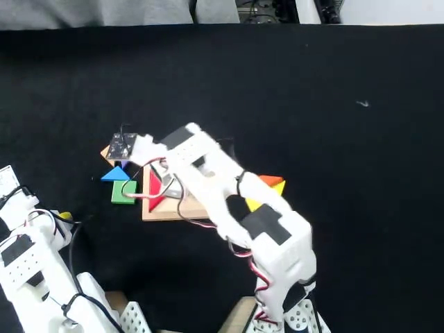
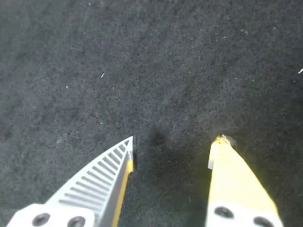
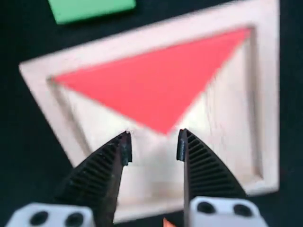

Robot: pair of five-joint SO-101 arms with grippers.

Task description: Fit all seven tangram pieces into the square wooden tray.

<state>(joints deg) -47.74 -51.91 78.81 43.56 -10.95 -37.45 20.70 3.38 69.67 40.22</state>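
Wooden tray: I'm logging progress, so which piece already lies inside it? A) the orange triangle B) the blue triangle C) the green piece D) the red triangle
D: the red triangle lies flat inside the wooden tray, while the green piece sits outside its rim.

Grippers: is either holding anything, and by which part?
Nothing held: right gripper hangs open over the red triangle in the tray; left gripper open over bare cloth.
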